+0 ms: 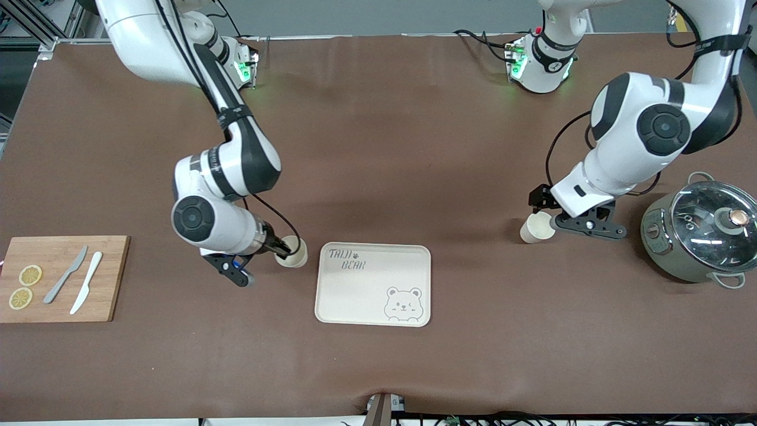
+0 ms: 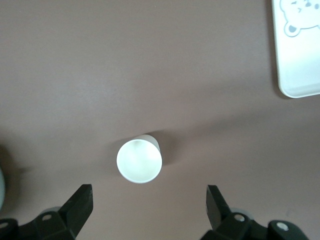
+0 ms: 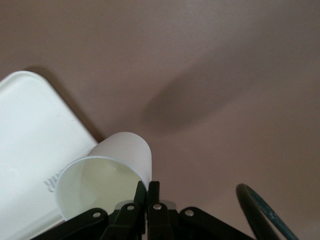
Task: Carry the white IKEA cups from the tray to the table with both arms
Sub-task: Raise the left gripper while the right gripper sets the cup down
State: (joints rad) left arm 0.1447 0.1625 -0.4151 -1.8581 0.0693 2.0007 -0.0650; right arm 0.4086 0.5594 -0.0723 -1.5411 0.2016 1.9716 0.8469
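**One cup pinched by its rim, the other standing free**

Here, the right gripper point(image 1: 282, 249) is being held just off the bear tray point(image 1: 373, 284), at the corner of it toward the right arm's end of the table, and its fingers point(image 3: 153, 192) are being pressed together on the rim wall of one white IKEA cup point(image 1: 293, 251). In the right wrist view this cup point(image 3: 102, 182) is being seen tilted, its long axis leaning and its round mouth turned toward the camera; nothing is being seen inside it. It is being carried clear of the brown table point(image 1: 378, 148).

The second white cup point(image 1: 537, 227) is standing upright on the table toward the left arm's end, well apart from the tray, with its mouth facing up and its narrower base down. In the left wrist view its inside point(image 2: 139, 160) is being shown bare. The left gripper point(image 1: 559, 220) is being held well above this cup with its fingers point(image 2: 80, 205) spread wide, and the cup is not being touched by either one.

The tray itself is lying flat with nothing on it. A lidded pot point(image 1: 698, 231) is sitting at the left arm's end, and a wooden cutting board point(image 1: 112, 278) bearing two knives point(image 1: 77, 281) and two lemon slices point(image 1: 25, 286) is lying at the right arm's end.
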